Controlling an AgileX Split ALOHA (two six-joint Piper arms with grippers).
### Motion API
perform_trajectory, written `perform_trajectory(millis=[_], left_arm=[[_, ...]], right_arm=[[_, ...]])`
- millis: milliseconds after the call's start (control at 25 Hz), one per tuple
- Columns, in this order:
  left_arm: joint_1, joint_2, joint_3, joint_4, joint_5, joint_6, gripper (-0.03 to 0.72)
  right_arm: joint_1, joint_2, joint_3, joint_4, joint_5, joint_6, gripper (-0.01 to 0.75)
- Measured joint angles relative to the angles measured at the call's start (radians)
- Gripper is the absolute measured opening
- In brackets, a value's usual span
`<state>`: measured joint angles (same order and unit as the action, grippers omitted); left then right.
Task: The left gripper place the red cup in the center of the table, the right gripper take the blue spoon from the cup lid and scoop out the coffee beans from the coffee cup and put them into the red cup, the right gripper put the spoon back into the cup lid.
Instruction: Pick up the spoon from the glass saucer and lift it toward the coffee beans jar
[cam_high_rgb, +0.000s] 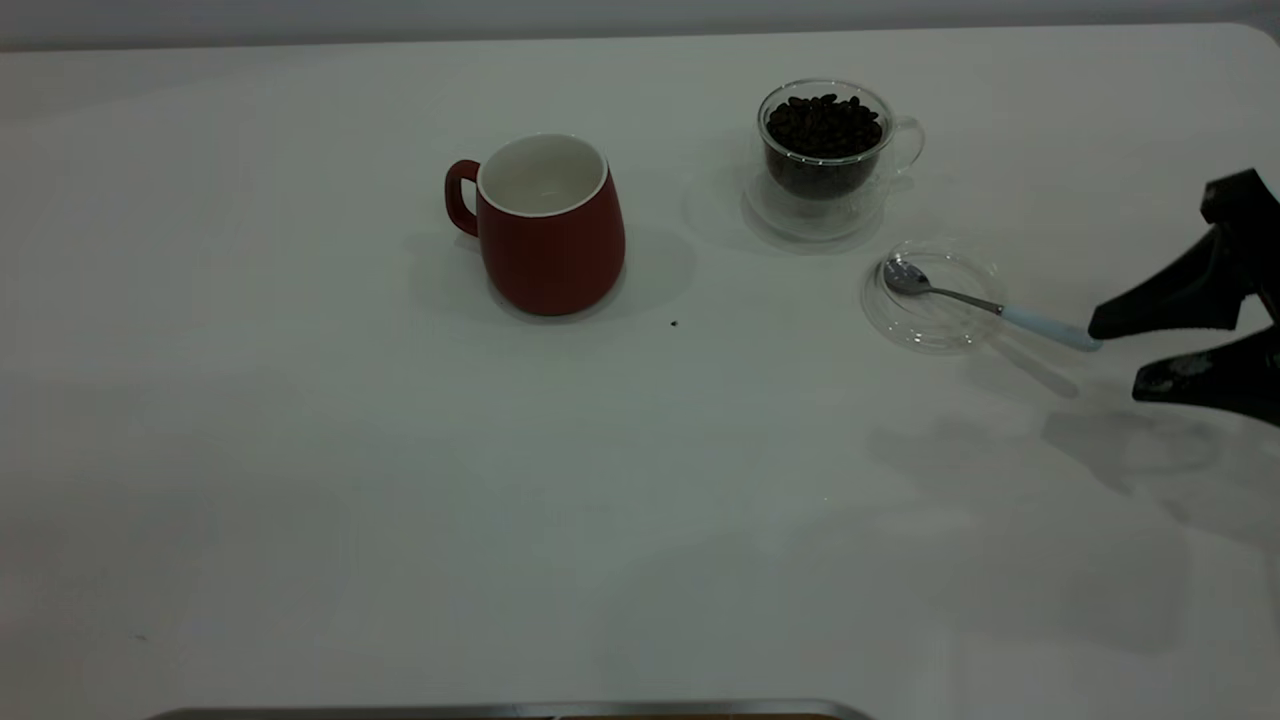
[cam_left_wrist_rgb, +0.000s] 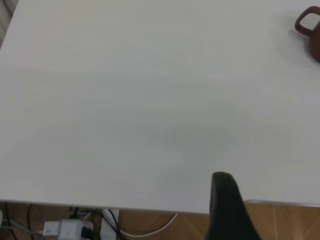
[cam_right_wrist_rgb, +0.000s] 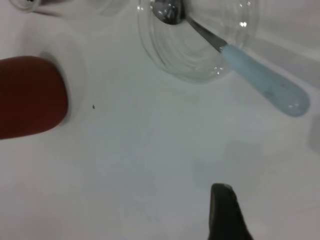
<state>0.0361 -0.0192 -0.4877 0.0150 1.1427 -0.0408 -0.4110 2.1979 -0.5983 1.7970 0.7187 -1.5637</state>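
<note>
Red cup upright mid-table, empty. Right of the cup: coffee cup full of beans, then lid holding spoon. Beyond the spoon handle: right gripper, spread wide, holding nothing

I see the white table carrying the red cup, the coffee cup, the cup lid just beside it, and a dark speck.

Dim, even light leaves the worktop grey. Soft shadows sit beside the red cup, and broader ones lower right. The right wrist view is softly blurred.
</note>
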Motion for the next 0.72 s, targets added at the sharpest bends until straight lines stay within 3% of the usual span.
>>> perform_trajectory(millis=[280, 720], left_arm=[[0.000, 0.000, 0.000, 0.000, 0.000, 0.000, 0.500], [0.000, 0.000, 0.000, 0.000, 0.000, 0.000, 0.500]], right_arm=[[-0.046, 0.105, -0.015, 0.001, 0.133, -0.083, 0.485], [-0.046, 0.162, -0.105, 0.001, 0.158, -0.095, 0.483]])
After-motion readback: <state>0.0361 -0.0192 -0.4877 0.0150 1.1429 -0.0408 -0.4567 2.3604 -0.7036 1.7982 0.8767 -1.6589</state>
